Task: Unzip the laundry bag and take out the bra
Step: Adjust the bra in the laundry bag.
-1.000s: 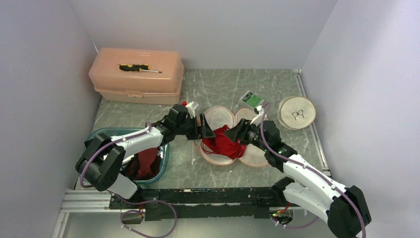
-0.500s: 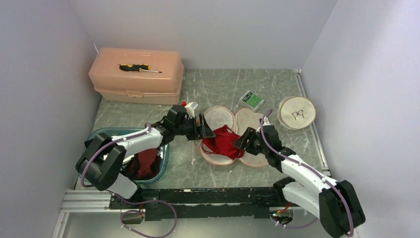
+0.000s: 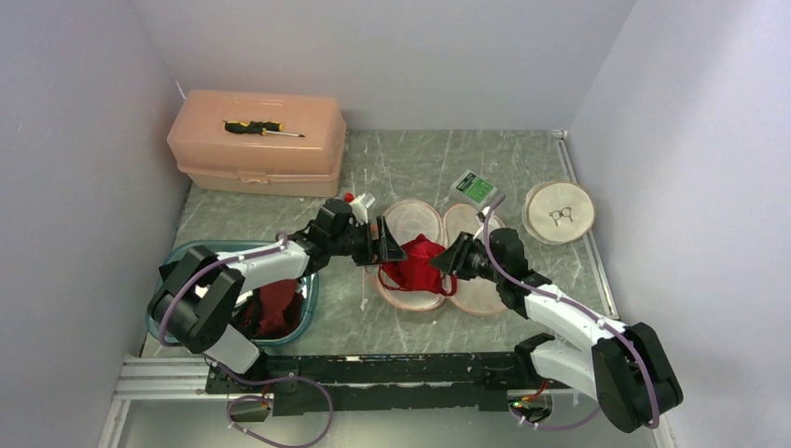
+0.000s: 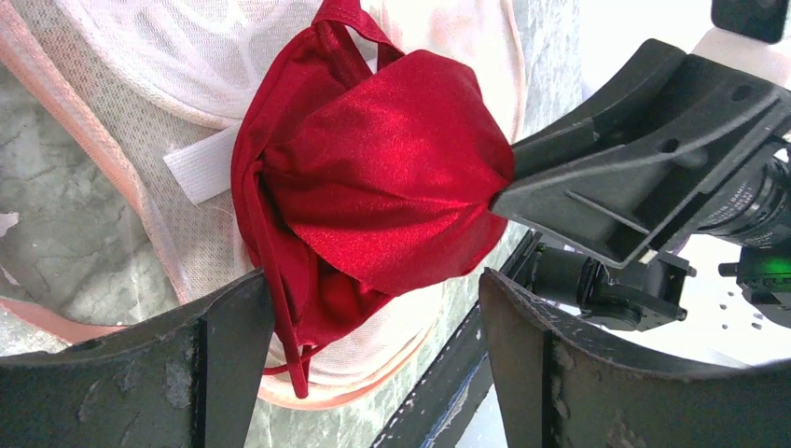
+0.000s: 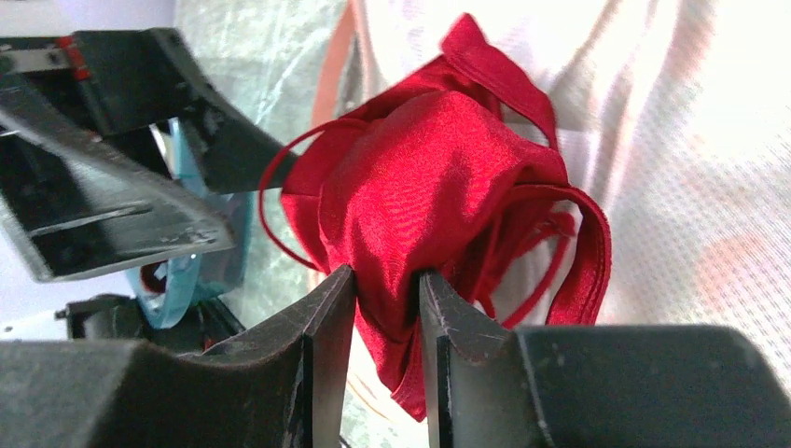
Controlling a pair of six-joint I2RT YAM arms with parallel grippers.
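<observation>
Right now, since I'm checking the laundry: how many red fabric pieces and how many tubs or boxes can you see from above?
Red fabric pieces: 2 (bra, red cloth in the basin)
Tubs and boxes: 3 (peach toolbox, teal basin, small green box)
Total: 5

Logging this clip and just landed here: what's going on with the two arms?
The right gripper is pinched on a fold of the red bra, which sits bunched on the laundry bag. The bag is already spread open. The left gripper hovers with its jaws wide open right beside the bra, holding nothing.
</observation>
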